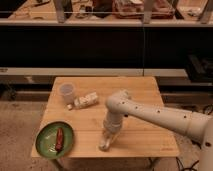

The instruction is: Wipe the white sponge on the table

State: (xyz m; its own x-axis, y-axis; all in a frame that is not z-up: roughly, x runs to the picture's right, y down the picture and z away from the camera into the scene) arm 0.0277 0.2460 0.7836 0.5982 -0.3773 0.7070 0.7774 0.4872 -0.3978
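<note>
My gripper (pixel 105 143) points straight down near the front edge of the light-wood table (pixel 145 95), at its middle. It is shut on the white sponge (pixel 103 147), a small pale block at its tip that rests against the tabletop. The pale arm (pixel 150 114) reaches in from the right. Most of the sponge is hidden by the gripper.
A translucent cup (pixel 66 93) stands at the table's back left, with a pale labelled bottle-like pack (pixel 86 100) lying beside it and a tiny white cube (pixel 69 106) in front. A green plate (pixel 45 148) with a red item (pixel 59 138) sits at the front left corner.
</note>
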